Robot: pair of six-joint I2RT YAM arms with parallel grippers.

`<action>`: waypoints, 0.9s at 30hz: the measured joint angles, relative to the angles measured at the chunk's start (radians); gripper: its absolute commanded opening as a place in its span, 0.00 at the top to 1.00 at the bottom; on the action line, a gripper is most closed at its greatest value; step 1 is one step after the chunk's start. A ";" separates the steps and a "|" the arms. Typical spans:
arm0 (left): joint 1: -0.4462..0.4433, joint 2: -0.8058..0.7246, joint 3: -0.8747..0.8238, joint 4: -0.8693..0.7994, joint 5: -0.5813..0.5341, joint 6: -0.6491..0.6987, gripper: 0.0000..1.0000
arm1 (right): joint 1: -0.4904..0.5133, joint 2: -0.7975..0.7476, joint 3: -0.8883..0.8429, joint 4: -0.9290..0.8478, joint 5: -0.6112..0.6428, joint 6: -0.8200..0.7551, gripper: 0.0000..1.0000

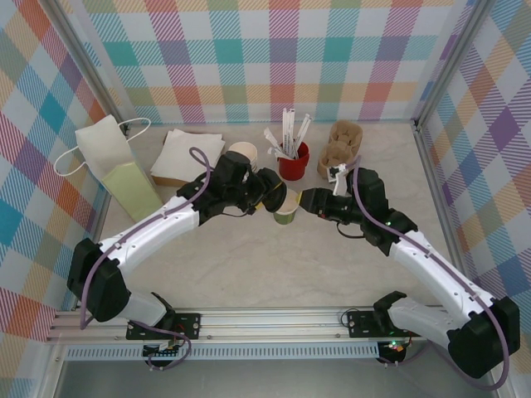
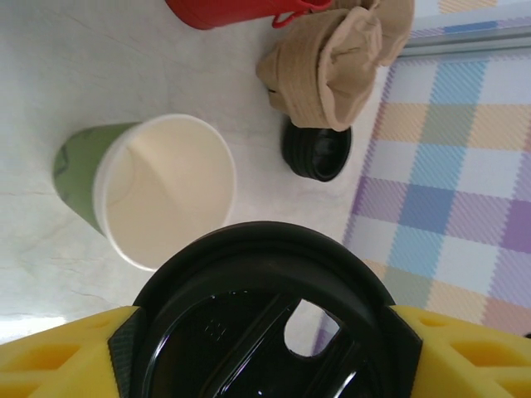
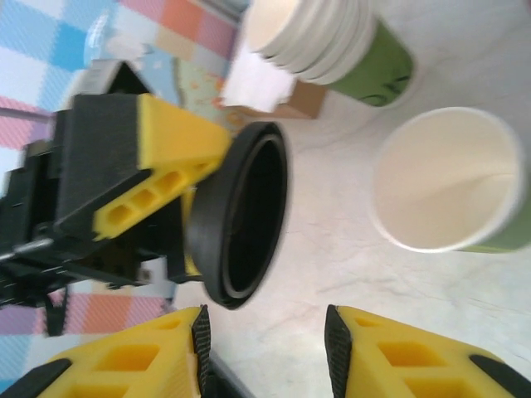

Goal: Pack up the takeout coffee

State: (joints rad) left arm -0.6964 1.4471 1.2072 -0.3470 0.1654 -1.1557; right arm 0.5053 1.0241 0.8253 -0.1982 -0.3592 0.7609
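Left gripper (image 1: 265, 196): clenched on the black lid (image 2: 249, 290); yellow fingers (image 2: 58, 356) pressed to opposite sides of its rim; positioned just left of the cup in the top view.
Black lid: held on edge, clear of the table; hollow side turned right, toward the right gripper; sip hole visible in the left wrist view.
Right gripper (image 3: 265, 340): released; jaws spread wide with bare table between them; hung just right of the cup, facing the left gripper.
Olive-green cup (image 1: 286, 209): upright on the table (image 1: 249, 257) near its middle, between the two grippers; lidless, its cream-white inside showing; beside the held lid but apart from it, a strip of table visible between them in the right wrist view.
Red cup (image 1: 293, 166): just far of the olive-green cup; white stirrers (image 1: 288, 128) standing in it.
Pulp carriers (image 1: 340, 143): brown, piled right of the red cup, near the far edge.
Stack of black lids (image 2: 317, 151): on the table at the foot of the carriers; whether it touched them could not be told.
Stack of paper cups (image 3: 315, 25): left of the red cup; white rims nested, green wall on the outermost.
Napkins (image 1: 189, 149): white pile left of the stack.
Paper bag (image 1: 116, 162): standing at the far left; cream upper part, pale green side, white cord handles.
Walls (image 1: 274, 58): plaid, enclosing left, far and right sides.
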 measured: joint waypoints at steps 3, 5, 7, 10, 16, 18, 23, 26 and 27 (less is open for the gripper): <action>-0.013 0.031 0.037 -0.063 -0.036 0.052 0.29 | 0.000 -0.003 0.047 -0.140 0.120 -0.045 0.56; -0.029 0.060 0.069 -0.105 -0.062 0.084 0.30 | -0.002 -0.003 0.070 -0.226 0.200 -0.071 0.56; -0.043 0.089 0.098 -0.135 -0.085 0.111 0.30 | -0.002 -0.001 0.090 -0.314 0.277 -0.095 0.56; -0.058 0.134 0.147 -0.187 -0.120 0.153 0.30 | -0.002 0.010 0.112 -0.420 0.375 -0.125 0.56; -0.078 0.233 0.265 -0.282 -0.208 0.226 0.31 | -0.002 0.024 0.113 -0.548 0.510 -0.166 0.56; -0.082 0.262 0.292 -0.303 -0.229 0.243 0.31 | -0.002 0.024 0.113 -0.567 0.537 -0.175 0.56; -0.098 0.339 0.366 -0.364 -0.274 0.287 0.32 | -0.003 0.024 0.106 -0.585 0.576 -0.187 0.56; -0.108 0.377 0.416 -0.395 -0.303 0.315 0.32 | -0.003 0.024 0.095 -0.587 0.587 -0.195 0.56; -0.108 0.387 0.431 -0.404 -0.309 0.322 0.32 | -0.004 0.023 0.089 -0.587 0.589 -0.198 0.55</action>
State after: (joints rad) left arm -0.8047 1.8343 1.6382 -0.7513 -0.1436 -0.8341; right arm 0.5011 1.0470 0.9142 -0.7856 0.2295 0.5632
